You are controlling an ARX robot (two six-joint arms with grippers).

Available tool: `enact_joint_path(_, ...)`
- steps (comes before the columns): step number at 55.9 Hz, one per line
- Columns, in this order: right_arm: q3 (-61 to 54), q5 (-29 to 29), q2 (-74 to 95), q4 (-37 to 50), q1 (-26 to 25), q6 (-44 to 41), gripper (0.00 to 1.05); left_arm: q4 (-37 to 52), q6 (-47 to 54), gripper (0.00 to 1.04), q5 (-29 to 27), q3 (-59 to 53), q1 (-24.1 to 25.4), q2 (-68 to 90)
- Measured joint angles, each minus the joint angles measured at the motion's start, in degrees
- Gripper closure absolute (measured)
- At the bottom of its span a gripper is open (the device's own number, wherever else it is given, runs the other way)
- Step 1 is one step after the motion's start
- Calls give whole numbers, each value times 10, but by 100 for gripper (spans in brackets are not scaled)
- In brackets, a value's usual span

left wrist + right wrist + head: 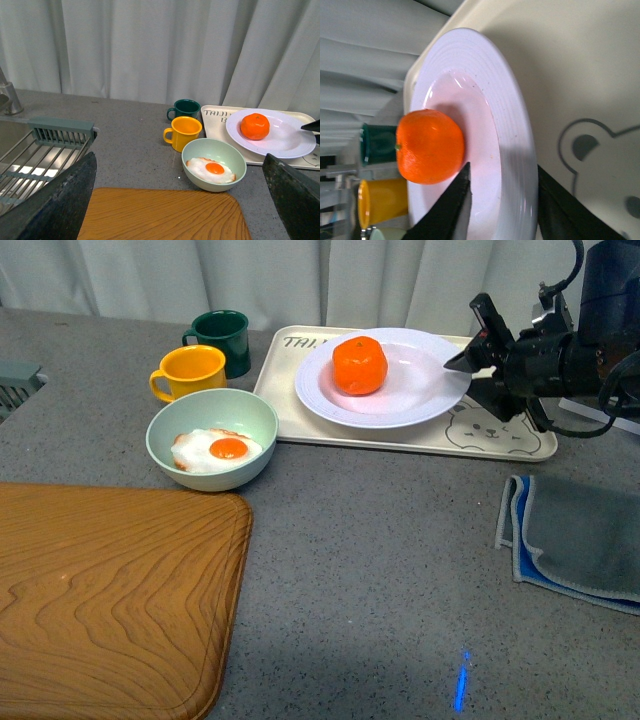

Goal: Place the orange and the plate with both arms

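two arms were meant to share this job, and only the right one was on it. the right gripper point(502, 175) stood part open, straddling the right-hand rim of the plate point(410, 412): one finger over the inside, one outside the rim. it looked pinched on the rim, and it held the plate. the left gripper point(179, 161) was spread wide and empty, back from the things and over the near left part of the counter point(380, 560).

the plate sat tilted on the tray point(380, 436) at the far edge of the counter. the orange point(360, 365) lay on the plate, toward its left side and apart from the fingers.

the step in hand seemed to be setting the plate down on the tray. next, i judged, the jaws needed to lower the plate flat and then let go of the rim, or the round fruit could roll. the left arm had nothing left to do with the orange.

counted: one orange, one plate and one tray. there were two mugs at the tray's left edge, a green mug point(225, 338) and a yellow mug point(190, 370). there was also one bowl point(215, 478) with one fried egg point(215, 450), one wooden board point(110, 590) at the near left corner, and one cloth point(585, 540) at the right edge.
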Motion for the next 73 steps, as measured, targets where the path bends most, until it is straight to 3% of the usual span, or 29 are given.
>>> enact_joint_path(14, -77, 80, -96, -31, -4, -142, 14, 0, 0, 7, 0, 0, 0, 0)
enact_joint_path(18, -102, 101, -122, -21, -2, -185, 8, 0, 0, 7, 0, 0, 0, 0)
enact_joint_path(22, -152, 198, -128, 133, 5, -264, 17, 0, 0, 7, 0, 0, 0, 0)
enact_joint_path(25, -233, 279, -140, 311, 8, -351, 29, 0, 0, 7, 0, 0, 0, 0)
enact_joint_path(30, -315, 289, -171, 425, 7, -412, 42, 0, 0, 7, 0, 0, 0, 0)
enact_joint_path(33, -383, 289, -224, 481, 1, -440, 55, 0, 0, 7, 0, 0, 0, 0)
enact_joint_path(49, -559, 278, -372, 506, -12, -464, 103, 0, 0, 7, 0, 0, 0, 0)
enact_joint_path(54, -614, 250, -432, 505, -30, -467, 104, 0, 0, 7, 0, 0, 0, 0)
enact_joint_path(73, -729, 251, -607, 441, -41, -467, 104, 0, 0, 7, 0, 0, 0, 0)
